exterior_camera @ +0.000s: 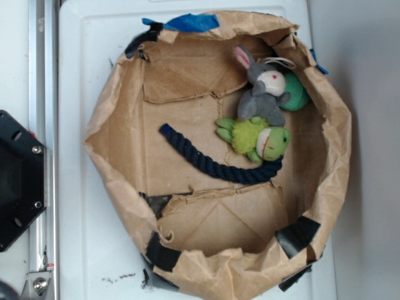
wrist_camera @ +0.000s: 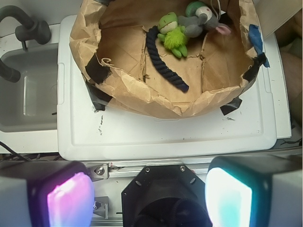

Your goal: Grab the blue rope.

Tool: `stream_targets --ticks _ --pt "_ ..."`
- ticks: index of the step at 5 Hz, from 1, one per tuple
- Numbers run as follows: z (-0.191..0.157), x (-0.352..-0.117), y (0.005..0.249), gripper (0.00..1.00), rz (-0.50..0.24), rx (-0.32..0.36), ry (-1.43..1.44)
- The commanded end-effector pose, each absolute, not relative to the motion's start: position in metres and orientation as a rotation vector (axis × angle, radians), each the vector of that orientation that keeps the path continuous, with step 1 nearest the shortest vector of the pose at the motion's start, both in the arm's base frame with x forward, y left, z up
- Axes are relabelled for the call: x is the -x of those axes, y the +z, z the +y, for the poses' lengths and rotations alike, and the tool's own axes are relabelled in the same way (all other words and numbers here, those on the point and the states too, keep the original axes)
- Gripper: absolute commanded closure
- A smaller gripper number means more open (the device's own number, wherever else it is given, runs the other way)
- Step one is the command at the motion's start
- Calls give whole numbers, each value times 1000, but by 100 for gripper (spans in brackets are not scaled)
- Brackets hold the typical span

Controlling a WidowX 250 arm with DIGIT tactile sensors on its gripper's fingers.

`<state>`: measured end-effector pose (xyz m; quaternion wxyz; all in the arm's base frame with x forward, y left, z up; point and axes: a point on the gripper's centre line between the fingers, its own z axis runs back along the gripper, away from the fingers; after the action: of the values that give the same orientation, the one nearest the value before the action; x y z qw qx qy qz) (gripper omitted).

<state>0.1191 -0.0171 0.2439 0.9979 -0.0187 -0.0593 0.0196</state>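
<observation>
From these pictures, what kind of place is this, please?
Probably a robot lab workbench set up for grasping trials, not a home: a taped brown paper bin on a white tabletop, holding the blue rope and plush toys, beside a metal rail.

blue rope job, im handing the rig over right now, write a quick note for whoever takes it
Gripper: open, empty, raised well back from the paper-lined bin, over the robot base.
Blue rope: lies curved on the bin floor, untouched. One end is free toward the robot base; the other end lies against the green frog plush.
Grey bunny plush leans on the frog, with a green ball behind it.
Done: nothing yet.
Left: approach, descend on the free stretch of rope away from the toys, close, lift.
</observation>
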Motion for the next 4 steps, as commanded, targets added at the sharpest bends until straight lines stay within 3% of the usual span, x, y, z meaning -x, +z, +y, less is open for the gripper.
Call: stream_targets --ticks 1,2,4 --pt "-17 -119 244 0 -119 37 39" --pt "-8 -126 238 0 -126 22 252" --pt "-8 -126 238 0 -126 22 252"
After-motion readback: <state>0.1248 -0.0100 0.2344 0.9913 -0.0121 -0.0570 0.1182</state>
